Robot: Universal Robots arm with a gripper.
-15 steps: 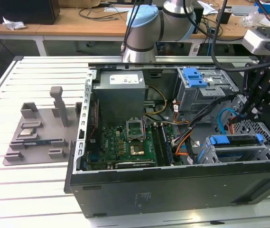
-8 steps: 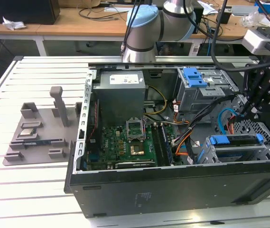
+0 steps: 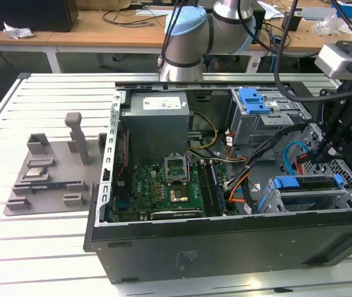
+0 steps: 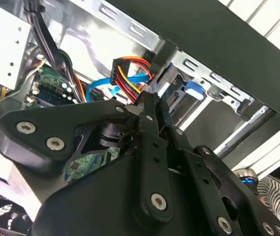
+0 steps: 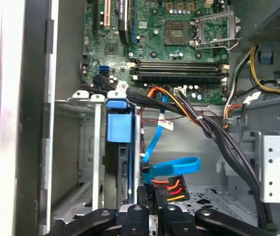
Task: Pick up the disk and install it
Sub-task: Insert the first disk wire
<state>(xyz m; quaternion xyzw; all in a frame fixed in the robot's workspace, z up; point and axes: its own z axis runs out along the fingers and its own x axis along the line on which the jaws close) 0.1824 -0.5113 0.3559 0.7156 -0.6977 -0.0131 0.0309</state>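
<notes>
so starting at the exterior view's left, there's a grey fixture tray [image 3: 46,179] sitting on the slatted white table [image 3: 33,247], with a small square silver chip [image 3: 35,172] resting in one of its pockets and a couple of grey posts standing up from it. Just beside that is the open black PC case [image 3: 225,247] lying on its side, green motherboard [image 3: 163,185] down in the bottom with the empty CPU socket [image 3: 177,166] open, and the grey power supply [image 3: 157,124] behind it. The arm's base joint [image 3: 188,37] stands behind the case. Further toward the exterior view's right there's a drive cage with a blue plastic bracket [image 3: 253,100] on top, then a mess of black, orange and blue cables. The disk [image 3: 309,183] is already sitting in the lower drive cage near the front wall of the case, blue carrier edge showing; in the first wrist view you see its blue carrier tab [image 5: 119,125] edge-on in the slot. The tool [image 3: 318,156] is down inside the case just beside the disk's end, and in the first wrist view its fingers [image 5: 144,216] look pinched together on the black power connector [image 5: 167,189] with the red, orange and yellow wires, a looped blue SATA cable [image 5: 171,167] just beside it. Same connector shows at the fingertips in the second wrist view
</notes>
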